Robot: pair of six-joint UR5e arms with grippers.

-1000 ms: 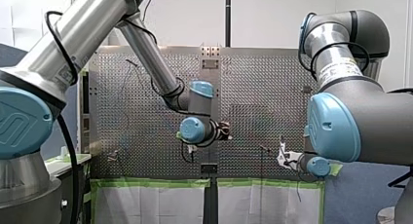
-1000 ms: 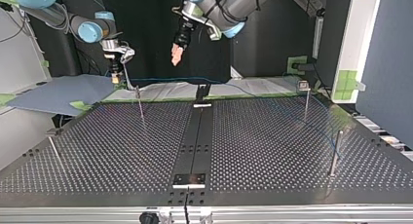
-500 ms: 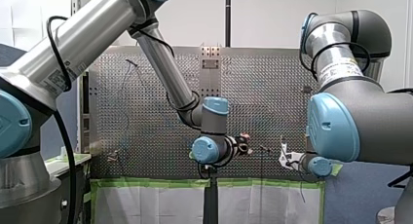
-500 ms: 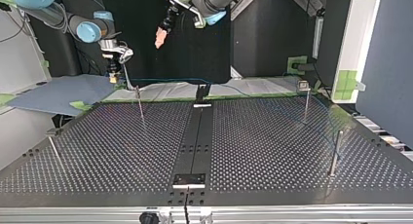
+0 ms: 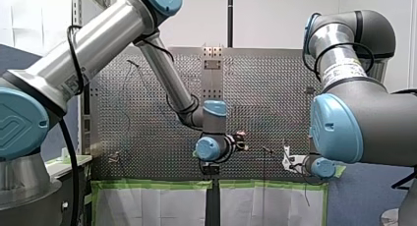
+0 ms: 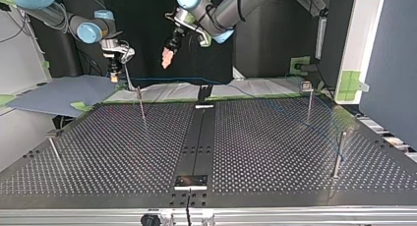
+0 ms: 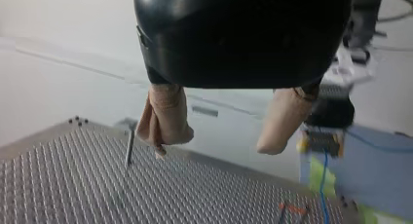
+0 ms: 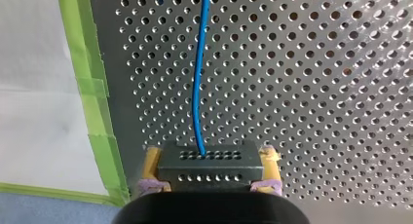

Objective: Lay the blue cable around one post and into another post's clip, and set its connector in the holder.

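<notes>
My left gripper: compared with half a second ago, lower again and nearer the middle in the top view; soft beige pads apart, nothing between. Probably lining up to take the blue cable. My right gripper: yellow pads closed on the black boxy connector, not yet in a holder. Thin smooth cable leaving it over the perforated metal table.
</notes>
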